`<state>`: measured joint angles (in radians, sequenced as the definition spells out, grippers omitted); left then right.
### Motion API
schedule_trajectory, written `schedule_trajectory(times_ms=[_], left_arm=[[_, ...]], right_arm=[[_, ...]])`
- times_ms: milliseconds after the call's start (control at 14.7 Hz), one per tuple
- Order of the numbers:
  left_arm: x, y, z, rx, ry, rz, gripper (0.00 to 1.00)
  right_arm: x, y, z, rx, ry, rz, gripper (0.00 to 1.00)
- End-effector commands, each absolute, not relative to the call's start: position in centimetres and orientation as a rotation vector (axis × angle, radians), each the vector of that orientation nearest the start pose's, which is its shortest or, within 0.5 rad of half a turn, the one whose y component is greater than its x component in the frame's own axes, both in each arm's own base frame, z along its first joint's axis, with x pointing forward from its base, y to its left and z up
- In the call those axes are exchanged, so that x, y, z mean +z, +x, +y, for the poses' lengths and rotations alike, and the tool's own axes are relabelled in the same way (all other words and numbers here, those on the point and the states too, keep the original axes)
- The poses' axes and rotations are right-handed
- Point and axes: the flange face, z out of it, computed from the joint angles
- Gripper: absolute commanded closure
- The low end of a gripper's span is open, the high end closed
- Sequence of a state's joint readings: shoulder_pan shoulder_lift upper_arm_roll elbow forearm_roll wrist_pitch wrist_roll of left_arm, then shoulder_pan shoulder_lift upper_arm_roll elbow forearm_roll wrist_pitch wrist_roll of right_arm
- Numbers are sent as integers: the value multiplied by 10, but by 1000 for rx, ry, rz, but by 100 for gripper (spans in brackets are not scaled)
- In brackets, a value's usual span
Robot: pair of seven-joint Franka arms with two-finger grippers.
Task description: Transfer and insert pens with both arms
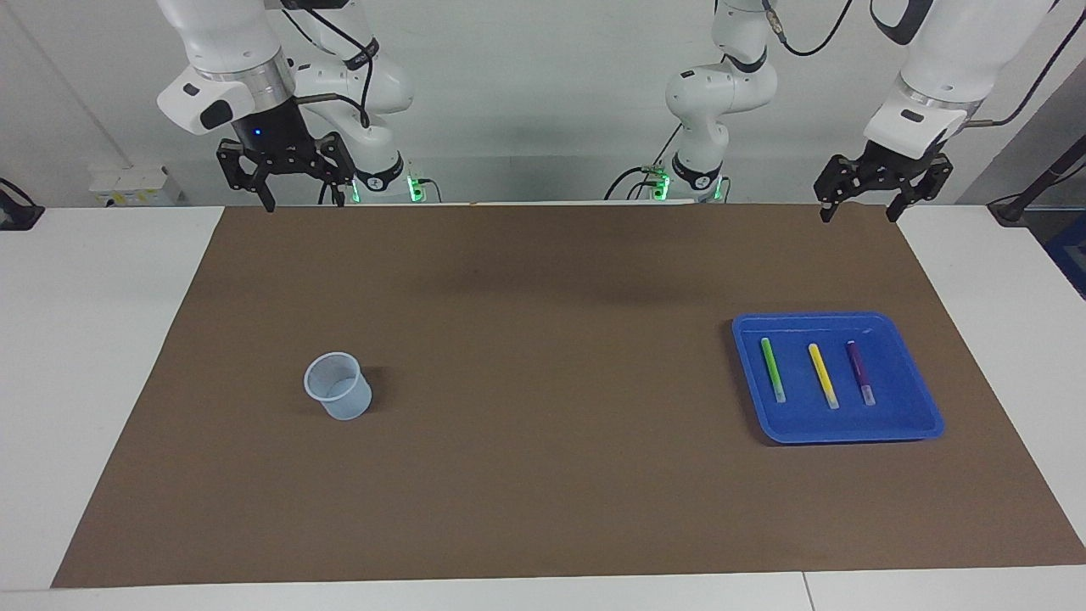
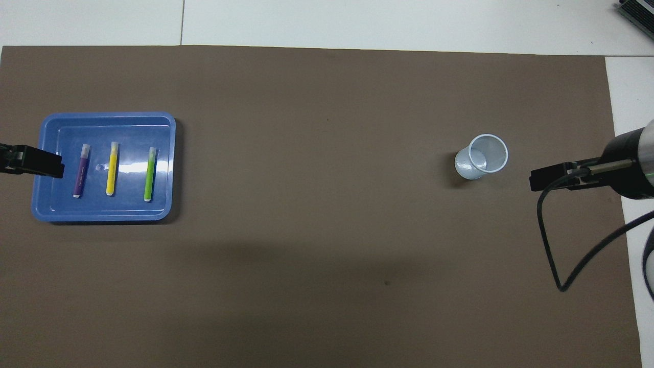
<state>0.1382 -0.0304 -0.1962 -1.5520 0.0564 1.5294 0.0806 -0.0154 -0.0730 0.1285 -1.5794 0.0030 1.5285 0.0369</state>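
Three pens (image 1: 819,374) lie in the blue tray (image 1: 920,407).

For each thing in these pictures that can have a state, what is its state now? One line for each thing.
green pen: lying flat in the tray
yellow pen: lying flat in the tray, between the other two
purple pen: lying flat in the tray
blue tray: flat on the mat, holds three pens
cup: upright, empty
left gripper: open, raised, holds nothing
right gripper: open, raised, holds nothing

Three pens (image 1: 819,374) – one tray (image 1: 920,407) – one cup (image 1: 339,387)
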Motion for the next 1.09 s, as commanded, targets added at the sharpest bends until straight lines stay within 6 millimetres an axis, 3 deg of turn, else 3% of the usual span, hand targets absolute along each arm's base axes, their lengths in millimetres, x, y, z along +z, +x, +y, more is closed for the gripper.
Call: schedule_trajectory(times_ms=[0,409,750,1022], left_arm=[[643,530,-28,-6,-3079,232,0],[644,528,-30,10,-3079,226,0],[641,524,-25,13,-3063,353,0],[642,528,-23,-36,-3062,345,0]], right_arm=[[659,525,63,-39,-3146,-149,0],[660,523,61,-29,-3146,-145,0],[665,520,59,-44,-3148,-142,0],[671,517,66,-73,-3147,-161,0]])
